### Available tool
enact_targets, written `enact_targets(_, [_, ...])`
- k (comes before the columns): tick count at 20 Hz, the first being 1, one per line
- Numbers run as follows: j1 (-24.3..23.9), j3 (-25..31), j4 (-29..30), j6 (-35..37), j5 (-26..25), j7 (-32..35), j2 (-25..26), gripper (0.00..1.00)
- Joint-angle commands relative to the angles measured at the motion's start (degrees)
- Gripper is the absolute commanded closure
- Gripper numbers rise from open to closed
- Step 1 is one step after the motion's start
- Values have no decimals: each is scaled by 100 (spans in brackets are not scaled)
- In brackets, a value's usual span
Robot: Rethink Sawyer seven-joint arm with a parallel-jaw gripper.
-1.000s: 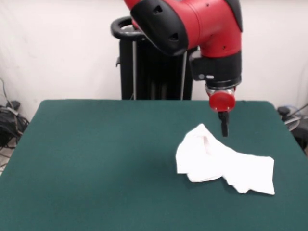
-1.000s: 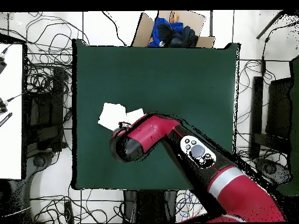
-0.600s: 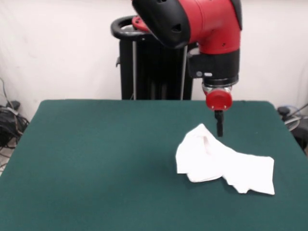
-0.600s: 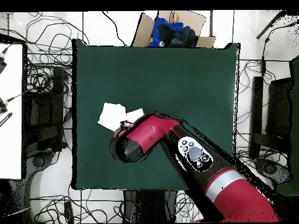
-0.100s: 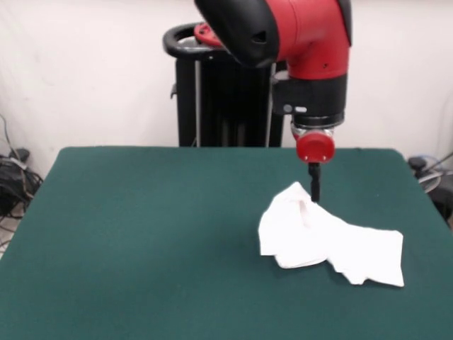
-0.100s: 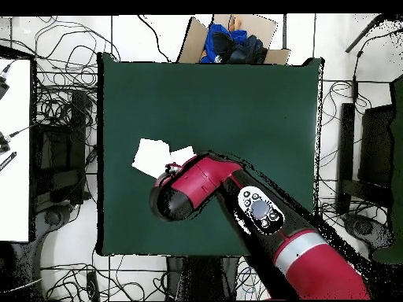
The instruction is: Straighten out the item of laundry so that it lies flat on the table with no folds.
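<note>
Laundry first: from the front, the white T-shirt (image 5: 327, 237) sits crumpled on the right part of the green table (image 5: 141, 234), folded over itself, one corner peaked up at its far edge and a flatter lobe trailing off to the right. No print shows, only plain white. By my reckoning the straightening is hardly begun; every fold is left to undo. The gripper (image 5: 315, 190) hangs just behind that raised corner, seemingly near it, a thin dark stem under a red disc; whether its jaws are apart or together I cannot tell.

From overhead, the shirt (image 6: 153, 156) lies left of the table's (image 6: 236, 102) centre, its near edge hidden under the red arm (image 6: 197, 185), which covers the claw only in part.
</note>
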Motion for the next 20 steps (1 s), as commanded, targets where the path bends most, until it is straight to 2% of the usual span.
enact_targets(1, [166, -507, -488, -8, -316, 519, 52, 0])
enact_targets(13, [289, -703, -644, 274, -254, 298, 274, 0])
enact_targets(20, [-54, -388, -602, 360, 68, -176, 662, 0])
